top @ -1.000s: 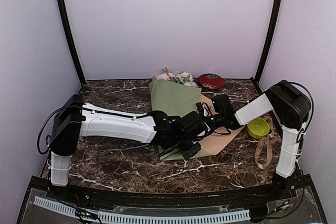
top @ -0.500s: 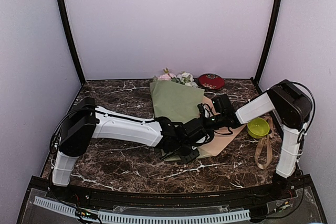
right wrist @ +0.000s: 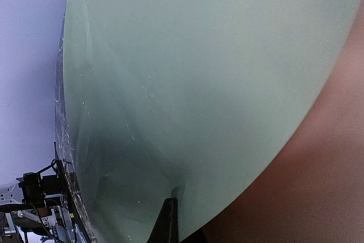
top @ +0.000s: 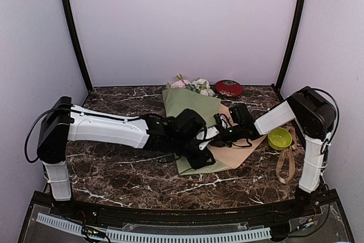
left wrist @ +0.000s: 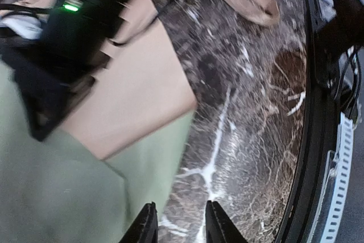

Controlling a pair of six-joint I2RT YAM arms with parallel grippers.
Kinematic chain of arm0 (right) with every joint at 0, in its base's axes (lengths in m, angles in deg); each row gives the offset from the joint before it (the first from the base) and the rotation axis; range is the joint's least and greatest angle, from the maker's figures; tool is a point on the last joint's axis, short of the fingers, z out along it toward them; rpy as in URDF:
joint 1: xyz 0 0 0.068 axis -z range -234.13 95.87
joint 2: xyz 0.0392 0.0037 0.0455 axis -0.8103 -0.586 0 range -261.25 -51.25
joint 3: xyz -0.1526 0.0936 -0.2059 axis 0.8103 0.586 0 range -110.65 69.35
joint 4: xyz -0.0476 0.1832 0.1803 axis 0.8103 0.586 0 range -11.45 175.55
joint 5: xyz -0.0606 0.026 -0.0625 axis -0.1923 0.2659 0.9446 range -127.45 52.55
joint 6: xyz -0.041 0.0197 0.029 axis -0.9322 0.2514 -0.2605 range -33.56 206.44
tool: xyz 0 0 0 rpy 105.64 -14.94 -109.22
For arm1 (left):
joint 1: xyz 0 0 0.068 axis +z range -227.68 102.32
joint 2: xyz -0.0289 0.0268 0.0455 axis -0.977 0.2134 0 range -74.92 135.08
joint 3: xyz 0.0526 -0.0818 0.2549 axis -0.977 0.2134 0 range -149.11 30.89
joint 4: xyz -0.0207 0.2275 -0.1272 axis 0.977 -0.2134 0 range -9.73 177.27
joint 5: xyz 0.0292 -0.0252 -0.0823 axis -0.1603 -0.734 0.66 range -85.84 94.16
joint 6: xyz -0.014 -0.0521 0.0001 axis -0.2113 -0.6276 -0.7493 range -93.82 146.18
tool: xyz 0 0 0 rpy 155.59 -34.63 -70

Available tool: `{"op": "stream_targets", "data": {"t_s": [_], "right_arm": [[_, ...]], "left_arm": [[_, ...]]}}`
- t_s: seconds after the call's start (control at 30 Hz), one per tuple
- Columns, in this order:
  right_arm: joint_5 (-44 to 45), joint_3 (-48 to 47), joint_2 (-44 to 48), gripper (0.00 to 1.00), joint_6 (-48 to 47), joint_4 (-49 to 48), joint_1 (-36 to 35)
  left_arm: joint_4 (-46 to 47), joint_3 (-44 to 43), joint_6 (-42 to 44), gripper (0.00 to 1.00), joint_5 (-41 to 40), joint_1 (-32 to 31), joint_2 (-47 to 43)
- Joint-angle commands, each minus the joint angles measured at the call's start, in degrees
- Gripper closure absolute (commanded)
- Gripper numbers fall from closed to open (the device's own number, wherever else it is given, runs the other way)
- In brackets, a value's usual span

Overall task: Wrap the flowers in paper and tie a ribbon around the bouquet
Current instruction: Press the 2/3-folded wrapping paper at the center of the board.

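The bouquet [top: 190,109] lies lengthwise on the marble table, a sage-green paper [left wrist: 68,186] cone with a tan flap [top: 239,152] spread to its right. Pink and white flowers [top: 190,83] show at its far, wide end. My left gripper [top: 200,151] hovers over the cone's narrow near end. In the left wrist view this gripper [left wrist: 182,226] is open, with only marble and the paper's edge between its fingers. My right gripper [top: 219,135] is shut, pinching the green paper [right wrist: 187,72] at its tip [right wrist: 169,211]. The ribbon [top: 287,163] lies loose at the right.
A lime-green bowl [top: 280,138] sits beside the ribbon under the right arm. A red round tin [top: 228,87] stands at the back, right of the blooms. The table's raised black front edge [left wrist: 318,140] runs close to the cone's tip.
The left arm has swung, its elbow going left and back, and its gripper has turned and lifted a little over the cone's near end. The right arm has stayed put.
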Motion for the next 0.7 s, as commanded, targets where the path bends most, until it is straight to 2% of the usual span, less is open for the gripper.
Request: {"op": "stream_targets", "data": {"t_s": [0.0,0.1,0.23,0.4,0.67], "right_arm": [[2.5,0.3,-0.7,1.0,-1.3,2.6,-0.1],[1.9,0.1,-0.5,1.0,-1.5,2.8,-0.4],[1.5,-0.5,-0.6,1.0,-2.7,4.4,-0.6],[1.4,-0.5,-0.6,1.0,-3.7,6.0,-0.6],[2.1,-0.8,-0.4,1.0,-4.5,8.6,-0.5]], "left_arm": [[6.7,5.5,-8.4,0.73,4.7,9.7,-7.0],[4.2,6.8,-9.9,0.74,0.6,13.6,-5.5],[2.9,6.5,-9.2,0.74,-3.3,15.5,-3.1],[5.0,9.9,-13.1,0.74,-2.3,19.1,-1.8],[7.0,19.2,-13.9,0.75,-1.1,19.4,-3.7]]}}
